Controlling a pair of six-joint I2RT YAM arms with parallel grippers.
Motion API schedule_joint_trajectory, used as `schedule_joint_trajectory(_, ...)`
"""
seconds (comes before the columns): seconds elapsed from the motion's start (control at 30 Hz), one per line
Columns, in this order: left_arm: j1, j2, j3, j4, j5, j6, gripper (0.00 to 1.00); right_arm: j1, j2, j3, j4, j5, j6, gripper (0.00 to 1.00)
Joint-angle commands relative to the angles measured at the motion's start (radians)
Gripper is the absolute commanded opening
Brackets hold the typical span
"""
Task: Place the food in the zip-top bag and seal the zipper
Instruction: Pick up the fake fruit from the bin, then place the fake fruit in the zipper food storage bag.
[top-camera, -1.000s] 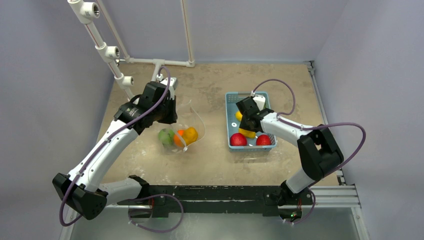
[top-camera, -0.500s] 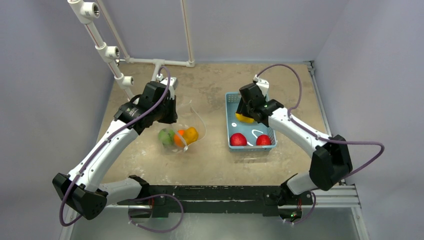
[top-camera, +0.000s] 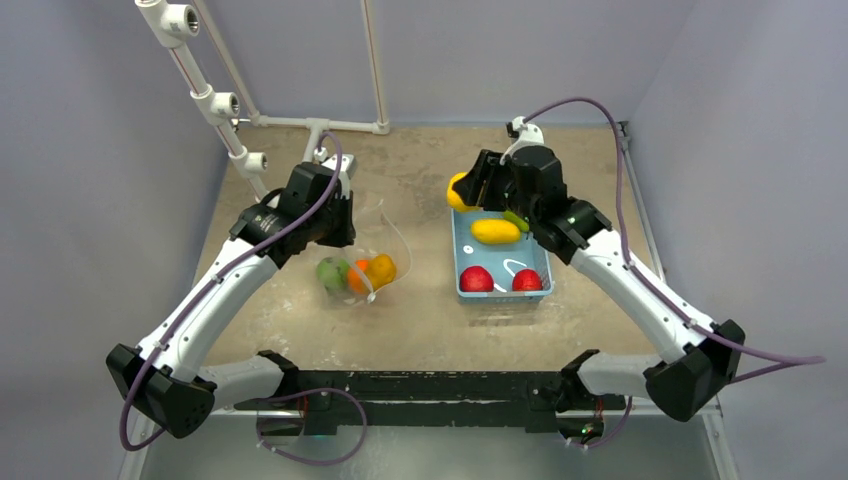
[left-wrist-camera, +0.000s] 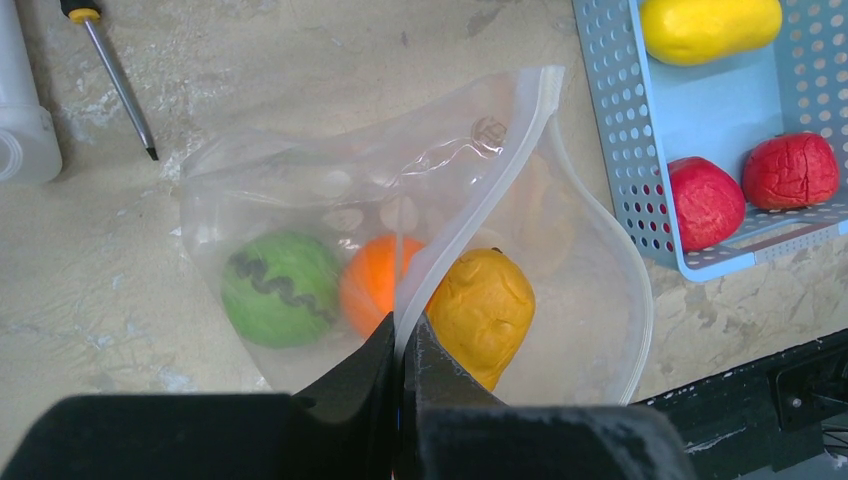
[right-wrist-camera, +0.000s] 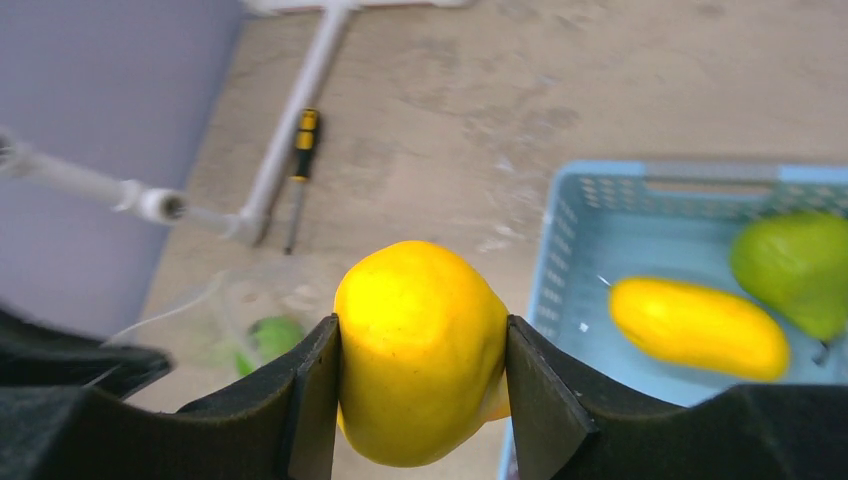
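Observation:
My left gripper (left-wrist-camera: 404, 335) is shut on the zipper (left-wrist-camera: 470, 215) of the clear zip-top bag (left-wrist-camera: 320, 190) and holds its mouth open on the table. Inside lie a dark-striped green fruit (left-wrist-camera: 278, 288), an orange fruit (left-wrist-camera: 372, 280) and a yellow-orange fruit (left-wrist-camera: 483, 312); they also show in the top view (top-camera: 357, 272). My right gripper (right-wrist-camera: 420, 345) is shut on a yellow fruit (right-wrist-camera: 420, 350), lifted above the far left corner of the basket (top-camera: 458, 190). In the light-blue basket (top-camera: 458, 262) remain a banana-shaped yellow fruit (top-camera: 495, 231), two red fruits (top-camera: 477, 279) and a green one (right-wrist-camera: 795, 265).
A screwdriver (left-wrist-camera: 115, 75) lies behind the bag, next to a white pipe frame (top-camera: 320, 125) at the back left. Part of the frame stands left of the bag. The basket stands to the right of the bag.
My right gripper has risen out of the basket with the yellow fruit and moved toward the far left corner of it. The left gripper and the bag have not moved.

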Motion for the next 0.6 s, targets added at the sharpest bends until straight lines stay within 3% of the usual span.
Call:
schedule_joint_trajectory(0.0, -0.004, 0.006, 0.028, 0.038, 0.007, -0.009, 0.00, 0.023, -0.068, 0.052, 0.139, -0.207, -0.092, 0.00)
schedule_joint_trajectory(0.17, -0.004, 0.011, 0.034, 0.036, 0.017, -0.011, 0.00, 0.092, -0.084, 0.059, 0.213, -0.310, -0.133, 0.00)
schedule_joint_trajectory(0.33, -0.004, 0.014, 0.043, 0.031, 0.026, -0.011, 0.00, 0.219, -0.040, 0.094, 0.248, -0.302, -0.167, 0.00)
schedule_joint_trajectory(0.57, -0.004, 0.010, 0.045, 0.023, 0.028, -0.013, 0.00, 0.303, 0.042, 0.119, 0.277, -0.290, -0.215, 0.00)
